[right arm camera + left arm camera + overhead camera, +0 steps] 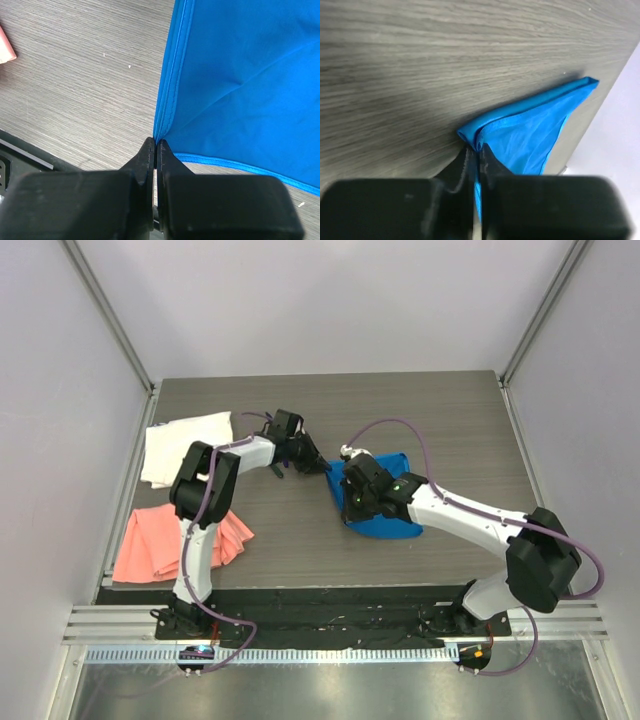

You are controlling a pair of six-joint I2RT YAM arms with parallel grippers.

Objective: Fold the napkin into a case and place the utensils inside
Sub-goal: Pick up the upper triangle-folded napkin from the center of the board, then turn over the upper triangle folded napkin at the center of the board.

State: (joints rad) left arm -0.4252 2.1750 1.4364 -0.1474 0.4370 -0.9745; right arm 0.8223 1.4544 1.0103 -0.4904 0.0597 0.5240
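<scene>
Wide grey wood-grain desk (pixel 430 405) fills the floor of the cell, and both arms are reaching in toward its middle. Over on the left edge there's a salmon-pink cloth (pixel 160 545) crumpled near the front, and a white cloth (pixel 185 445) lying just behind it, both well apart from the action. Centre-right sits the napkin (pixel 385 527), bright blue, partly hidden under the right arm's wrist, with one edge doubled over into a hemmed fold that runs away across the wood in the left wrist view. Now the left claw (pixel 477 150): clenched tight on the napkin's far left corner, a sliver of blue showing between its black fingers. And the right claw (pixel 155 145): tips pressed together right where two hemmed edges of the napkin meet, apparently pinching that corner, though the cloth inside the grip is too thin to make out for certain. The two claws hang near each other at the napkin's left side.
</scene>
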